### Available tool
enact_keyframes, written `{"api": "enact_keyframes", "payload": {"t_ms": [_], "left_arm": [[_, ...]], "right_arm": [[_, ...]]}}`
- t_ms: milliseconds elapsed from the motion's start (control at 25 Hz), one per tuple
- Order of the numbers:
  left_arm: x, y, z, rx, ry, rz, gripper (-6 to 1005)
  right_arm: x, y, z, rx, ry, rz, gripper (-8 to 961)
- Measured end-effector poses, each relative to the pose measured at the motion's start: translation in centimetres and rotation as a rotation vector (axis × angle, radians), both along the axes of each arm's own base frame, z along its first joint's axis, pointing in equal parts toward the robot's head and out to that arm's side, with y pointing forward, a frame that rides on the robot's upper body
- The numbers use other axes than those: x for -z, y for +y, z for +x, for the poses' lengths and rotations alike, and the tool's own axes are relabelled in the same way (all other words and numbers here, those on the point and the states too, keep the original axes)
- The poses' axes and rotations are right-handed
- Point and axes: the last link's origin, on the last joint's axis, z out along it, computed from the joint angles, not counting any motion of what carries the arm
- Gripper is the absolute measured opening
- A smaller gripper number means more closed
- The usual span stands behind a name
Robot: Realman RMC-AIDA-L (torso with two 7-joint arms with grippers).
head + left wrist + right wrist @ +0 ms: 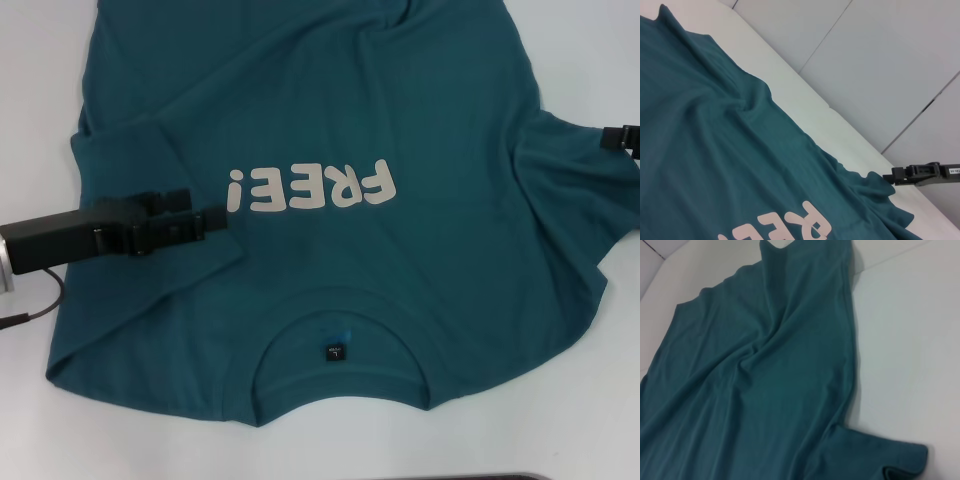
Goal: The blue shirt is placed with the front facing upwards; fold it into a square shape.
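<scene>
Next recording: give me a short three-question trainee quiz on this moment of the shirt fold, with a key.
1. True or false: the blue shirt lies with its FREE! lettering facing up.
2. Which gripper is over the cloth beside the lettering? A) left gripper B) right gripper
3. Fill in: the small black label sits inside the ____.

Key: 1 true; 2 A, while the right gripper is at the shirt's far edge by the sleeve; 3 neck.

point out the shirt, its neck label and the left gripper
shirt (420,270), head view, plain chest fabric
neck label (335,352), head view, centre of the black tag
left gripper (215,220), head view, fingertips over the left sleeve
</scene>
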Motion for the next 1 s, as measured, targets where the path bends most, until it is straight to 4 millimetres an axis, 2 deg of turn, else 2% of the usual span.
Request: {"api": "enact_keyframes", "payload": {"t_ms": [840, 1000], "left_arm": [[-0.1, 0.0, -0.2, -0.006, 0.005, 0.004, 887], [-0.1, 0.0, -0.2, -0.007, 0.006, 0.005, 887]], "right_arm": [[2.1, 0.8, -0.6, -0.033, 0.001, -0.017, 761], [2.1, 0.6, -0.5, -0.030, 0.004, -0.018, 527]]}}
